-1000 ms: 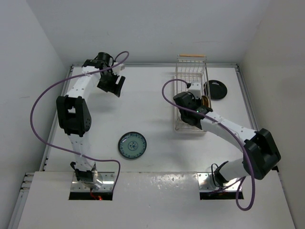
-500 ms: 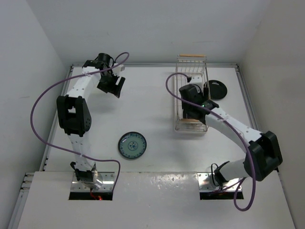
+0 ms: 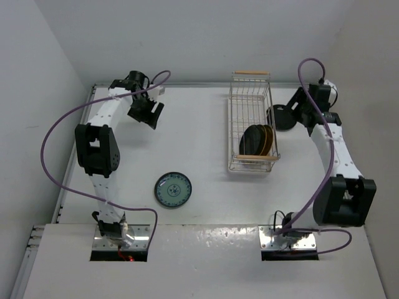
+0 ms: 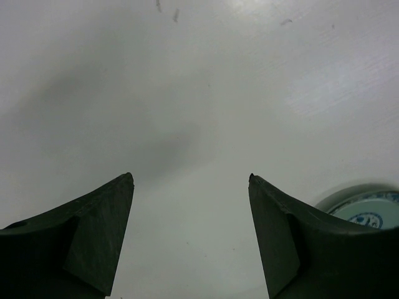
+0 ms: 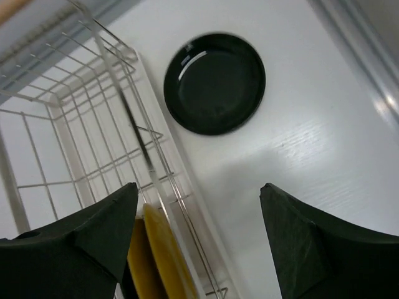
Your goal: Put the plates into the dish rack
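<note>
Left tool (image 4: pixel 189 178): fingers spread apart, nothing between them, hanging over the bare white table (image 3: pixel 199 137).
Teal-green patterned round plate (image 4: pixel 368 212): flat on the table, just past this tool's right finger and partly hidden by it.
Right tool (image 5: pixel 199 187): fingers spread apart and holding nothing.
Mustard-yellow round plate (image 5: pixel 159 249): standing on edge inside the rack, close under this tool's left finger.
White wire dish rack with light wooden handles (image 3: pixel 251 73): to the left of the right tool, its long side wall running past the left finger.
Glossy black round plate in the rack (image 3: pixel 252 140): upright, right beside the yellow one, at the rack's near end.
Second glossy black round plate (image 5: pixel 215 83): ahead of the right tool, flat on the table, just outside the rack's side wall.
</note>
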`<state>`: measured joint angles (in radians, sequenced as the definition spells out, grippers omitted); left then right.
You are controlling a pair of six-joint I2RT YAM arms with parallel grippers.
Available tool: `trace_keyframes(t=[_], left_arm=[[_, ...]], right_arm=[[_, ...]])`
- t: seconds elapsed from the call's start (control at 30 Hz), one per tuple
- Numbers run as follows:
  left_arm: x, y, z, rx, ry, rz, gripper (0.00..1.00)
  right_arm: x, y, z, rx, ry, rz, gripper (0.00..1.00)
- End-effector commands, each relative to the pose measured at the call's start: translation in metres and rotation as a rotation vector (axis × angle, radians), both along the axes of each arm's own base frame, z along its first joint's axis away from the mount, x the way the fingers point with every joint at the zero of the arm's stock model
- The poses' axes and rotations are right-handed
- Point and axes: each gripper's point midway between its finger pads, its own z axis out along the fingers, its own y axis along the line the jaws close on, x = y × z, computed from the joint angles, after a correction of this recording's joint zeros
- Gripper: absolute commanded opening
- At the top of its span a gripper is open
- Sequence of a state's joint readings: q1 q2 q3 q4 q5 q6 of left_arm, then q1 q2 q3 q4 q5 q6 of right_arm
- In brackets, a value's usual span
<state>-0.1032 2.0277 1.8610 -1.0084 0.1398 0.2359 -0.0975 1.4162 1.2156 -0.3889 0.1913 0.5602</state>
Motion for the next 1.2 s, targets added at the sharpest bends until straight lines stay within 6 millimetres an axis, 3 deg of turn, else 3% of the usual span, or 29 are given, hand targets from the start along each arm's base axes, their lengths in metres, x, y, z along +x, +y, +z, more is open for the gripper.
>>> trace_keyframes(t=[0.0,0.03,0.1,0.13,0.23,0.33,0.47,0.77,0.93,1.03,1.07,1.17], left_arm=[[-0.026,-0.017,-0.011,-0.035,0.065,-0.193,0.78],[-0.041,-0.029,-0.015,-0.063,0.1,-0.275,0.78],[-0.071,-0.036,-0.037,-0.021,0.185,-0.466,0.78],[-0.1,-0.038,-0.061,0.009,0.265,-0.525,0.78],[-0.127,-0.034,-0.1,0.04,0.324,-0.544,0.79],[-0.144,-0.041,-0.112,-0.026,0.388,-0.579,0.8],[-0.17,-0.063,-0.101,-0.198,0.441,-0.674,0.8],[-0.189,-0.074,-0.109,-0.228,0.495,-0.694,0.8],[-0.194,-0.07,-0.136,-0.116,0.506,-0.639,0.77],[-0.207,-0.073,-0.157,-0.063,0.544,-0.618,0.62],[-0.205,-0.075,-0.158,-0.051,0.537,-0.604,0.53],[-0.211,-0.076,-0.163,-0.047,0.555,-0.602,0.39]], right_arm=[[0.02,-0.005,-0.011,0.165,-0.064,-0.033,0.77],[0.023,-0.008,-0.021,0.189,-0.041,-0.056,0.75],[0.028,-0.015,-0.023,0.218,-0.03,-0.069,0.73],[0.029,-0.014,-0.026,0.218,-0.021,-0.059,0.73],[0.028,-0.006,-0.032,0.18,-0.027,-0.027,0.73],[0.023,-0.002,-0.028,0.144,-0.038,-0.013,0.73],[0.014,-0.001,-0.019,0.076,-0.051,0.015,0.73],[-0.019,-0.005,-0.015,0.011,-0.045,-0.002,0.73],[-0.029,-0.006,-0.008,-0.009,-0.073,-0.006,0.73],[-0.035,-0.004,-0.003,-0.015,-0.078,-0.002,0.73],[-0.036,-0.004,0.001,-0.019,-0.09,0.002,0.73],[-0.042,-0.004,0.007,-0.035,-0.098,0.003,0.73]])
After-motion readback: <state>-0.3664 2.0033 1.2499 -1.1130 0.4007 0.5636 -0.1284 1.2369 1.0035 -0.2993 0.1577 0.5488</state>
